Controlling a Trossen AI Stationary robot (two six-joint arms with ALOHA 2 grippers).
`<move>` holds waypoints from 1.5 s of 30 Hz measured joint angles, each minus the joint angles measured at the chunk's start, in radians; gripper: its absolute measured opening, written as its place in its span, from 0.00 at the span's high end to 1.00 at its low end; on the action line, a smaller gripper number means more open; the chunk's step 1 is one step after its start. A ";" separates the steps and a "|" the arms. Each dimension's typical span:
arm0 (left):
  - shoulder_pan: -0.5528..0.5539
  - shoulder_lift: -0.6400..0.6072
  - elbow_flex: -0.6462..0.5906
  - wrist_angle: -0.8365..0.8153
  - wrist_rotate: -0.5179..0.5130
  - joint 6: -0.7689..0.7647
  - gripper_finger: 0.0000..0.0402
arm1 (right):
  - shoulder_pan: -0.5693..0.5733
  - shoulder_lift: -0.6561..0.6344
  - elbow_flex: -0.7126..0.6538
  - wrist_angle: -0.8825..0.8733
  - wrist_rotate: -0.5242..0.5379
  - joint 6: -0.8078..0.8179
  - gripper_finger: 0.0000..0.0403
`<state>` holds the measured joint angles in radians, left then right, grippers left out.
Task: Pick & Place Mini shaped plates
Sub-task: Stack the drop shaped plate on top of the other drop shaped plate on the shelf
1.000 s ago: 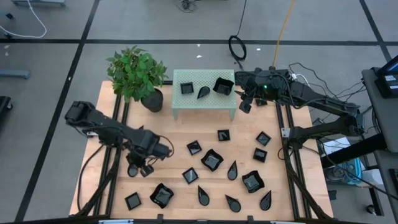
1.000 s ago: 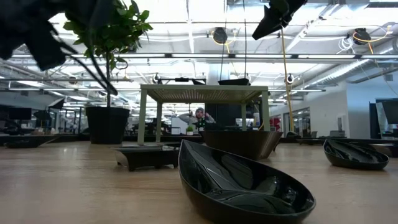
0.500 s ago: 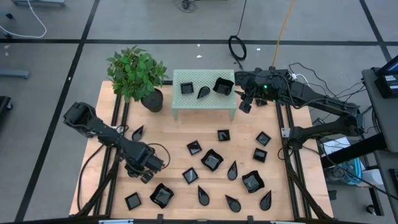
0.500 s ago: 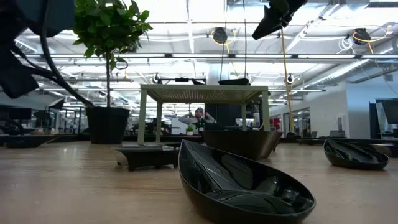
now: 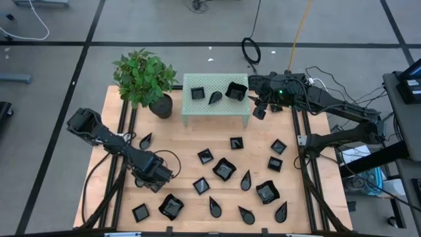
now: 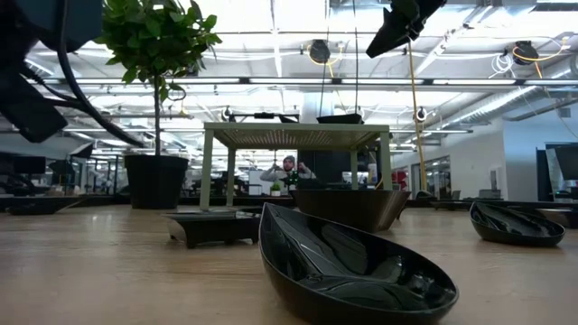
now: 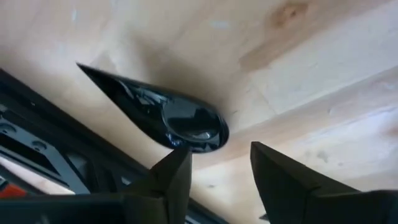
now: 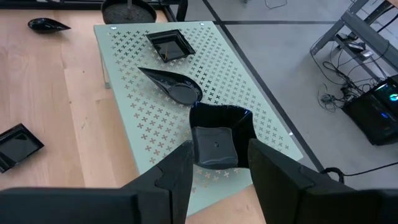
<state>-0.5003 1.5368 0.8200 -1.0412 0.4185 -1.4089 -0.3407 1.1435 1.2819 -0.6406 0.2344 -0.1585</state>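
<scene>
The mini shaped plates [image 5: 223, 169] lie spread over the wooden table [image 5: 184, 141], most of them across its near half between the two side rails. A light green perforated stand [image 5: 216, 108] sits at the middle of the far edge. It carries three plates: a flat square plate [image 8: 166, 45], a stand teardrop plate [image 8: 171, 85] and a wavy-edged plate [image 8: 217, 142], set in a row along its top. A potted plant [image 5: 146, 79] stands at the far left corner, just beside the stand.

The left gripper [image 5: 152, 172] is over the left part of the table, near its near edge, with a wavy-edged dish just beyond it toward the near edge. Its fingers [image 7: 177, 177] stand apart and hold nothing. In the left wrist view a teardrop plate [image 7: 163, 115] lies on the wood just ahead of the fingertips, beside the dark rail, with its point directed away from the gripper. Whether a fingertip touches its rim cannot be told.

The right gripper [image 5: 260, 108] waits at the right end of the stand, above the wavy-edged plate. Its fingers are spread and empty.
</scene>
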 joint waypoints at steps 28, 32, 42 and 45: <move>-0.123 -0.004 -0.121 0.233 -0.054 -0.251 0.62 | 0.000 0.000 0.000 0.000 0.000 0.000 0.65; -0.124 -0.003 -0.122 0.235 -0.057 -0.212 0.76 | 0.000 0.000 0.000 0.000 0.000 0.000 0.65; -0.114 -0.001 -0.122 0.271 -0.078 -0.134 0.98 | 0.000 0.000 0.000 0.004 0.000 0.000 0.65; -0.104 -0.001 -0.122 0.293 -0.094 -0.073 0.99 | 0.000 0.000 0.000 0.020 0.000 0.000 0.65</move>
<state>-0.6044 1.5360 0.6979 -0.7485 0.3243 -1.4816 -0.3405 1.1435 1.2819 -0.6202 0.2348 -0.1585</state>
